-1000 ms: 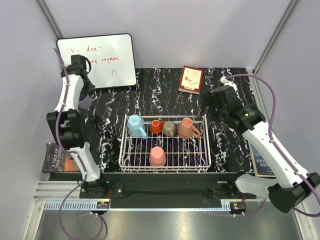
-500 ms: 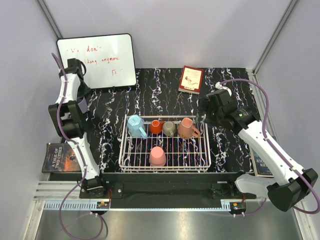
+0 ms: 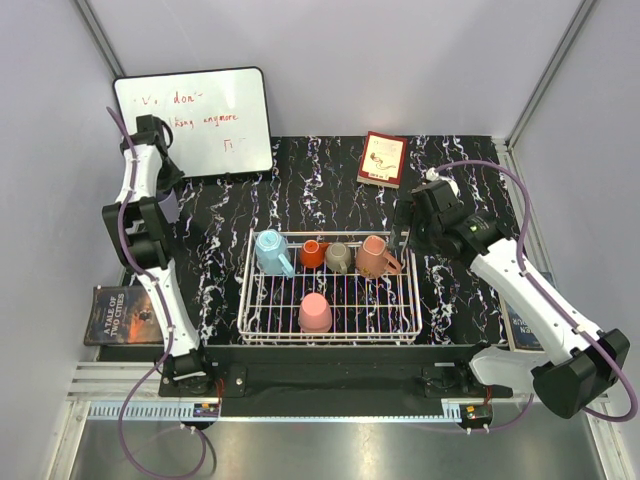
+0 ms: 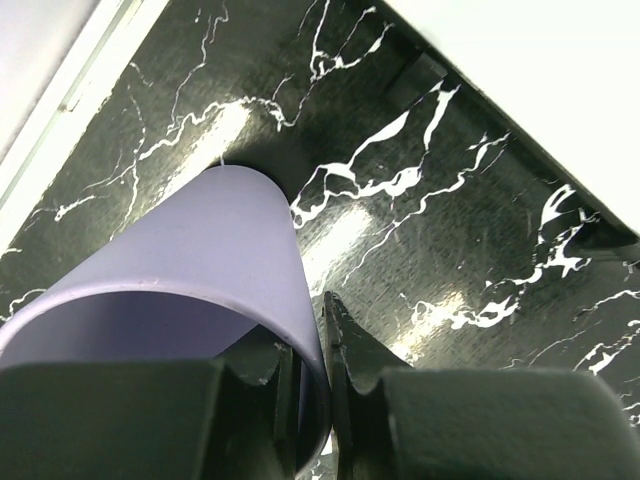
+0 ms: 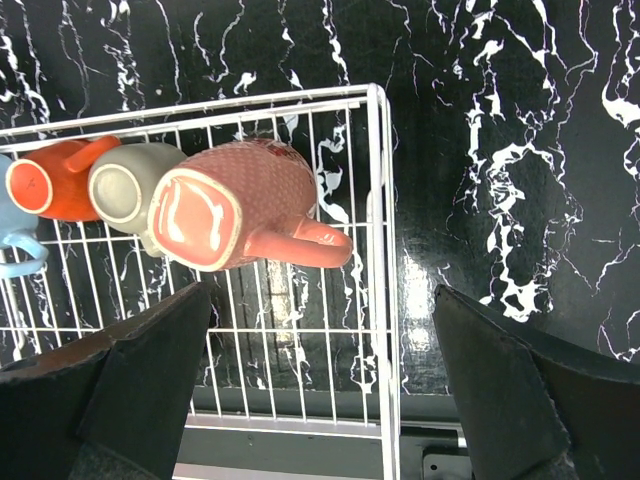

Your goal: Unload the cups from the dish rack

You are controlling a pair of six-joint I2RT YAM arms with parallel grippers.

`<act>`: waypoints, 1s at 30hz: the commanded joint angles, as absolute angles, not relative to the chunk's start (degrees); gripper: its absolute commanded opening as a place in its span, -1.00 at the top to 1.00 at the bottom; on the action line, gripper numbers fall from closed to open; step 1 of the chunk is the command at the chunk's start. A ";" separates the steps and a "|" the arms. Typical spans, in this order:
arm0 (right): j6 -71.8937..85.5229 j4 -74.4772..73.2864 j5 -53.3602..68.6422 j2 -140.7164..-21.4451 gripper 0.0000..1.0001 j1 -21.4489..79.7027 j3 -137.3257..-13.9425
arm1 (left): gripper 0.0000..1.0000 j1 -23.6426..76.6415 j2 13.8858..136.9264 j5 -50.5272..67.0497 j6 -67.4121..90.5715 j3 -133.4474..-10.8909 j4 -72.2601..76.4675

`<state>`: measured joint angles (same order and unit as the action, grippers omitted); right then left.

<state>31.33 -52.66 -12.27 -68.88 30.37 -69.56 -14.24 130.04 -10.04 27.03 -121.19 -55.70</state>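
The white wire dish rack (image 3: 410, 300) sits at the table's middle front. It holds a light blue mug (image 3: 270, 250), an orange-red mug (image 3: 313, 254), a grey-olive mug (image 3: 339, 257), a salmon-pink mug (image 3: 374, 256) and a pink tumbler (image 3: 315, 312). My left gripper (image 4: 315, 400) is shut on the rim of the lavender tumbler (image 4: 200, 260), at the far left by the whiteboard (image 3: 195, 120), low over the table. My right gripper (image 5: 322, 290) is open and empty above the rack's right wall (image 5: 378, 200), just near of the salmon-pink mug's (image 5: 235, 215) handle.
The whiteboard's edge (image 4: 540, 80) is close behind the left gripper. A red book (image 3: 382, 158) lies at the back. A dark book (image 3: 120, 315) lies off the table's left and another (image 3: 522, 320) at the right.
My right gripper has come down a little over the rack's right wall. My left arm has shifted a little by the whiteboard, still holding the lavender tumbler.
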 commanded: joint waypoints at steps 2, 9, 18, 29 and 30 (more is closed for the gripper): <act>31.38 -51.24 -11.25 -68.64 -1.00 30.67 -69.17 | 1.00 -14.68 129.82 -6.42 27.86 -122.18 -54.23; 31.38 -49.92 -10.28 -69.87 -0.99 30.67 -69.08 | 1.00 -14.59 126.30 -3.87 27.42 -115.58 -50.89; 31.38 -48.87 -9.67 -70.05 -1.00 30.67 -68.82 | 1.00 -14.59 122.53 -0.53 28.47 -113.29 -48.87; 32.43 -48.34 -8.88 -69.26 -0.99 30.67 -67.50 | 1.00 -14.68 126.12 -1.23 28.48 -115.75 -49.83; 32.43 -48.34 -8.96 -69.34 -1.00 30.67 -67.41 | 0.98 -14.68 125.95 -1.14 28.39 -115.40 -49.92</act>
<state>31.75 -50.15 -9.34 -70.11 30.37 -67.88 -14.68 125.62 -3.60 27.46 -113.97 -50.00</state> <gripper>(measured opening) 0.994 0.149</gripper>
